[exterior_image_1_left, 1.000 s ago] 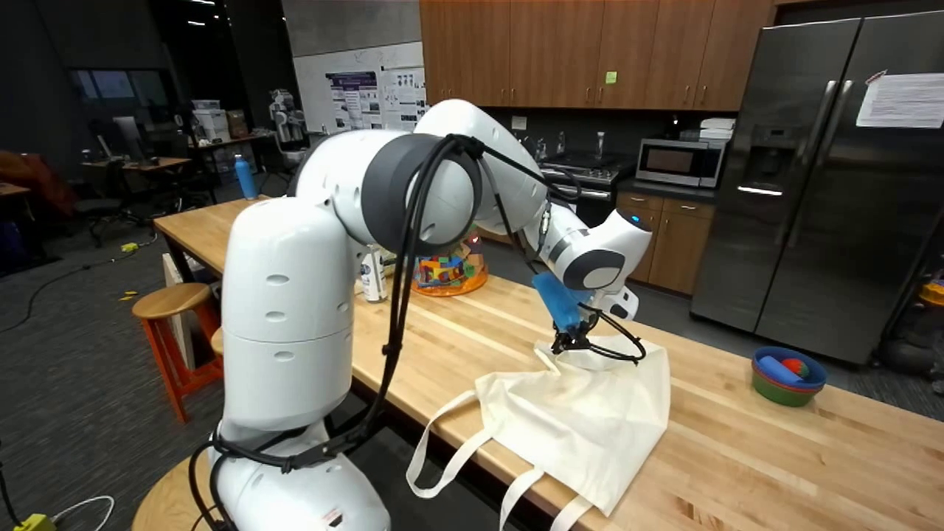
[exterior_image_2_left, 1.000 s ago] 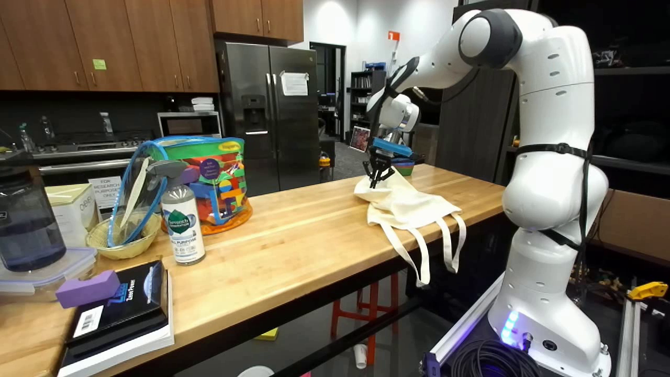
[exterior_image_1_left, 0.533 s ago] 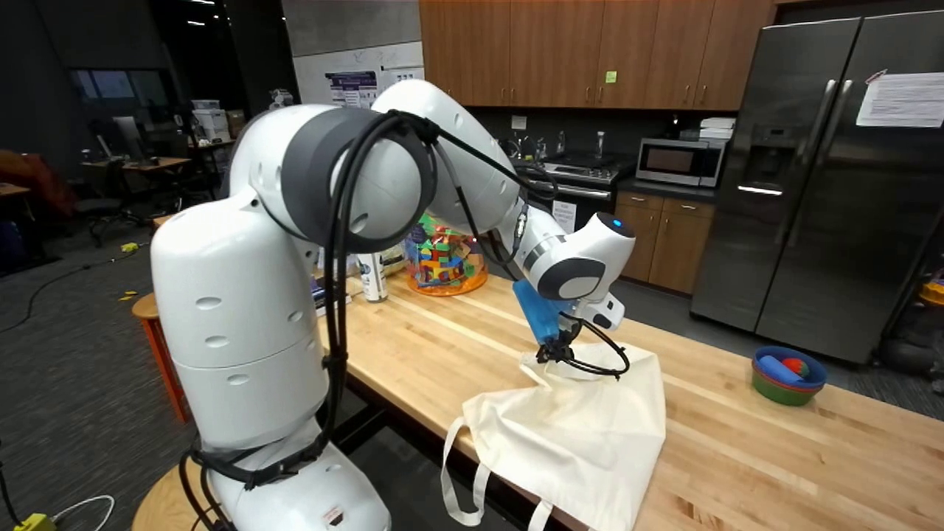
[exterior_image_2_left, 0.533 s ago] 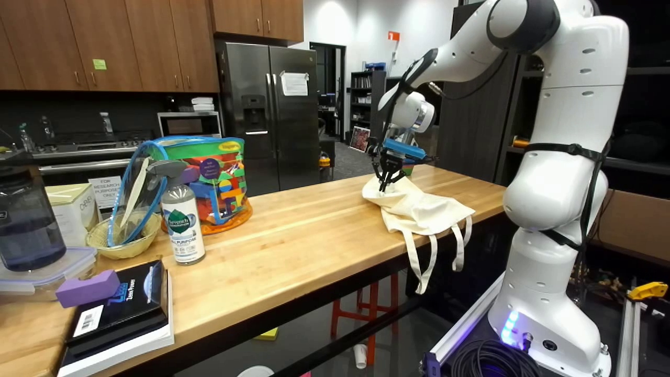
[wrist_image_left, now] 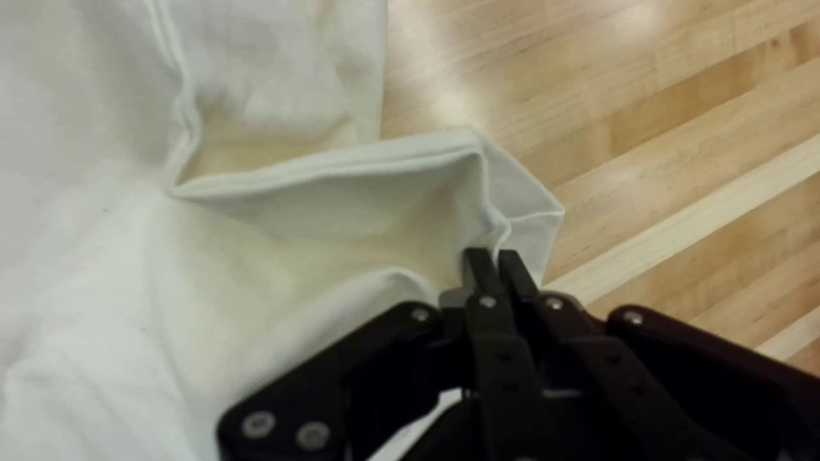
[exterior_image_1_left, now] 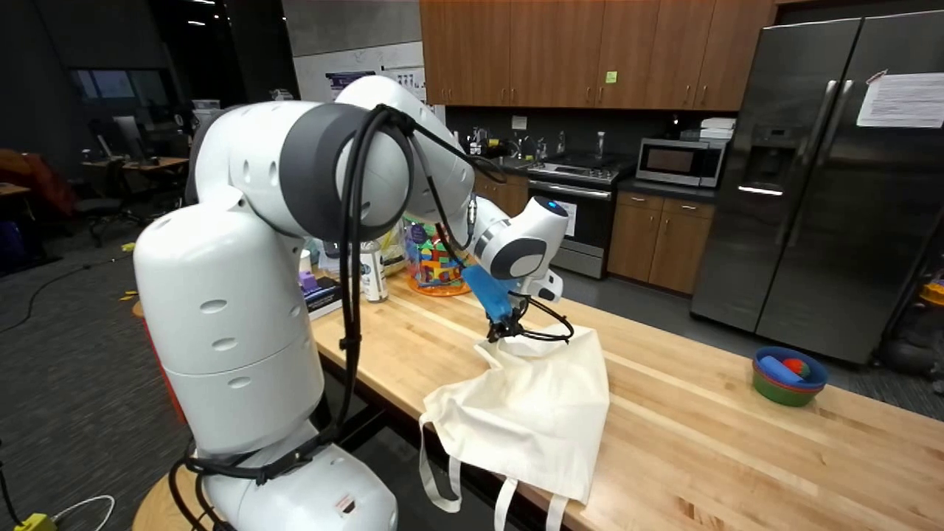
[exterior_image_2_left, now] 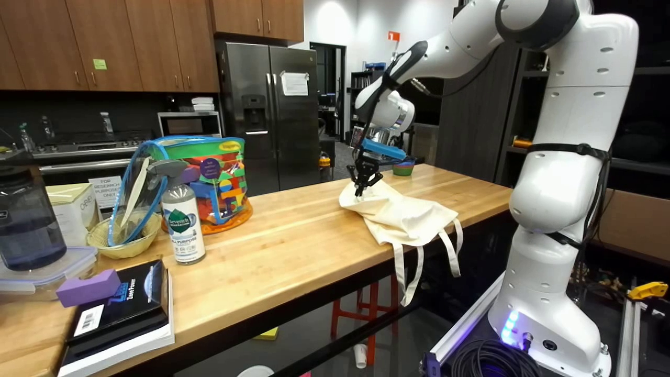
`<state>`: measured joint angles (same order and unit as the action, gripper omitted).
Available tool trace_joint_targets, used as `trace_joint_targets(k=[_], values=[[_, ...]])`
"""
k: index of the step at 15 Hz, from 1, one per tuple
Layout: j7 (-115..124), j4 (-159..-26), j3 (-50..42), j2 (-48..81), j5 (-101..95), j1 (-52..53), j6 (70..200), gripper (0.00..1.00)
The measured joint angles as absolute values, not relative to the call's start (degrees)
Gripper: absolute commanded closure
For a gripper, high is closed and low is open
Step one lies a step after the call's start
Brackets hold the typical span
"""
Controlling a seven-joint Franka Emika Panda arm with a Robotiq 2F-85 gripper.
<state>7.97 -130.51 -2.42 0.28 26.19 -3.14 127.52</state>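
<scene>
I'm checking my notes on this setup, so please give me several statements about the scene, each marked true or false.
1. The claw is shut on the cream tote bag. True.
2. The bag's straps all lie on the wooden table. False: they hang over its edge.
3. The Seventh Generation spray bottle stands upright. True.
4. The nested bowls sit inside the tote bag. False: they stand on the table, apart from the bag.
5. The purple block rests on the black Zeee Power box. True.

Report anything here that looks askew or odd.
The cream cloth tote bag lies rumpled, its straps dangling off the light wooden table; a purple notched block sits askew on a black printed box.
</scene>
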Motion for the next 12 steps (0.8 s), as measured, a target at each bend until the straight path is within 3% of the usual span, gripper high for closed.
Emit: trace_joint_targets(k=[6,12], values=[[4.36,-125.28,2.63,4.93,26.2,1.6,126.75,0.99],[1.95,-111.75,4.97,15.41,29.14,2.43,124.23,0.99]])
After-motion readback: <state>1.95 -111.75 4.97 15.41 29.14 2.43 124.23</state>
